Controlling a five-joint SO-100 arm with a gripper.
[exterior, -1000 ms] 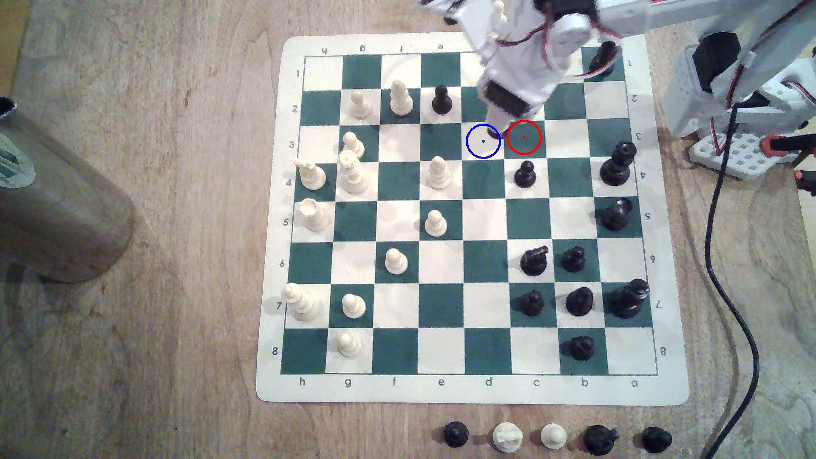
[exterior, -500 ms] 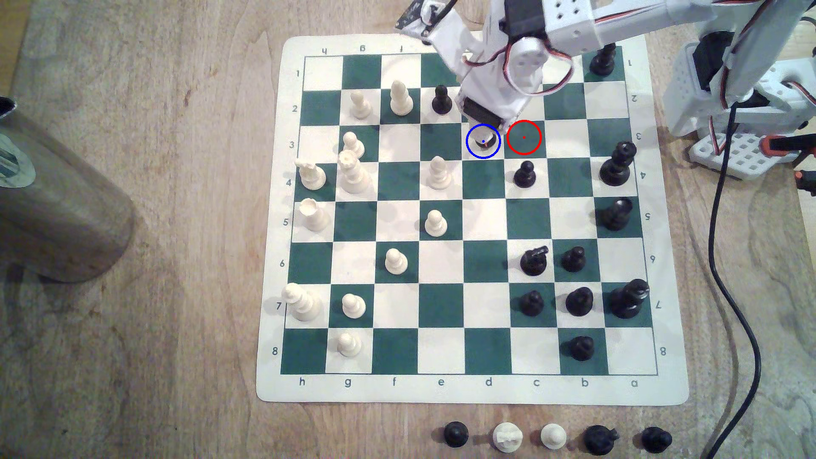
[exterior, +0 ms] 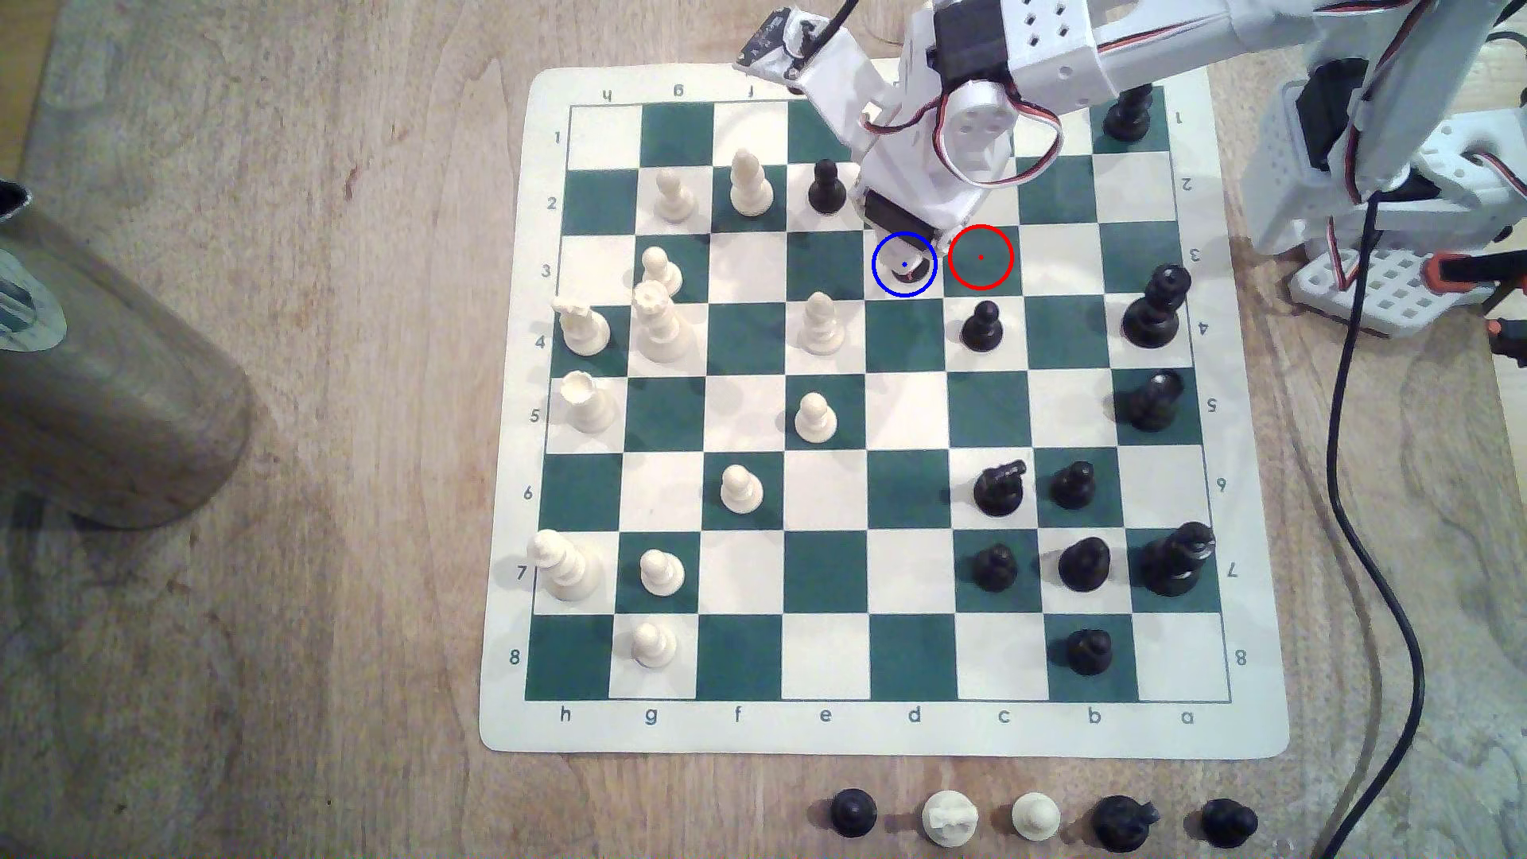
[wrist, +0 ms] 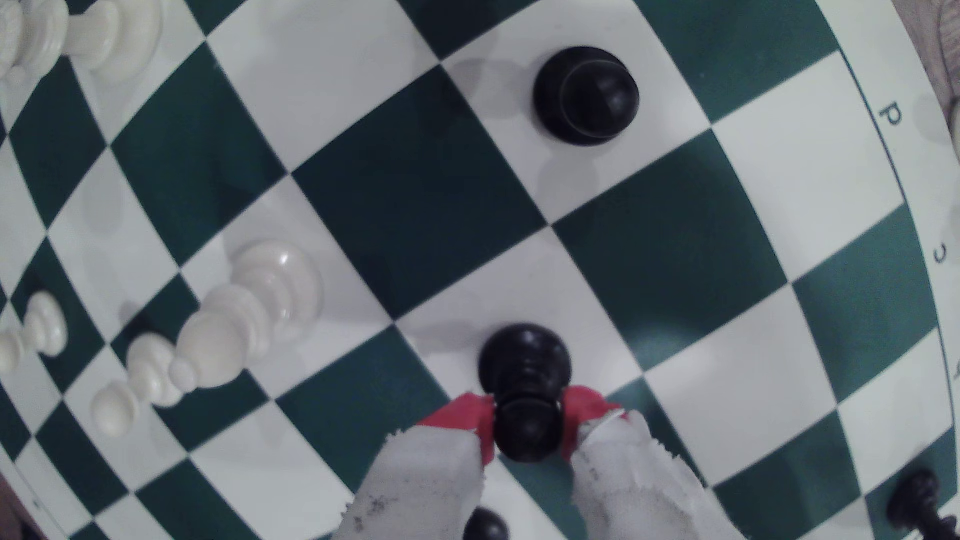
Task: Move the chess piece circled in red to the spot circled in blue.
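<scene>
Gripper (wrist: 525, 415) round chess piece (wrist: 524, 389) — wrist view.

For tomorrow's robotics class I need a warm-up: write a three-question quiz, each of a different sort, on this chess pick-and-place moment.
1. True or false: the gripper is closed on a white pawn.
2. Which ring does the pawn stand in, seen in the exterior view? A red; B blue; C neither.
3. Fill in: the square inside the red ring is coloured ____.

Key
1. False: its red-tipped fingers clamp the head of a black pawn.
2. B: the pawn's base sits on the white spot under the gripper.
3. Green, with no piece on it.
</scene>
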